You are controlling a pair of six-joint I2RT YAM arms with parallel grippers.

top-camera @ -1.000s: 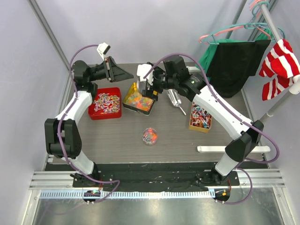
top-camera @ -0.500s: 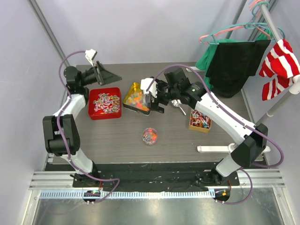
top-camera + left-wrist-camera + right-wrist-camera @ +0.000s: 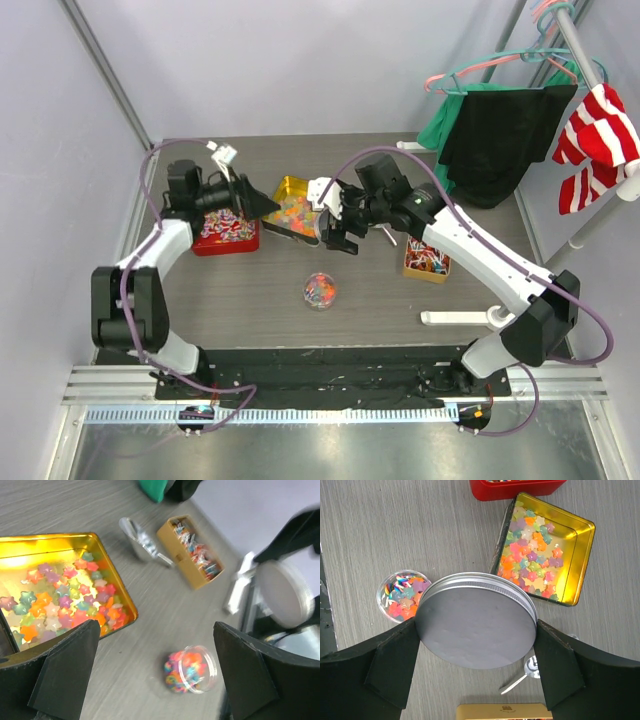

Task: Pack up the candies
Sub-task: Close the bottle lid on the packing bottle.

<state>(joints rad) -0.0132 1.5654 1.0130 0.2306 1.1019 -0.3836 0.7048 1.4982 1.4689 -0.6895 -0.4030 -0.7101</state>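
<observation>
Star-shaped candies [image 3: 60,600] fill an open gold tin [image 3: 283,187]. Wrapped candies lie in a red tin [image 3: 205,247] and in a small gold box [image 3: 428,257]. A small clear jar [image 3: 320,290] of mixed candies stands open near the table's middle. My left gripper [image 3: 260,205] hovers between the red and gold tins, open and holding nothing. In the left wrist view the left gripper [image 3: 155,675] frames the jar [image 3: 192,670]. My right gripper [image 3: 476,652] is shut on a round silver lid [image 3: 477,620], above and beside the jar [image 3: 402,596].
A metal scoop [image 3: 142,542] lies between the gold tin and the small gold box. A white bar [image 3: 460,318] sits at the front right. Hangers with dark and striped clothes [image 3: 520,120] crowd the back right corner.
My left gripper has opened wide and come down nearer the table. The right arm has carried the lid a little nearer and lower.
</observation>
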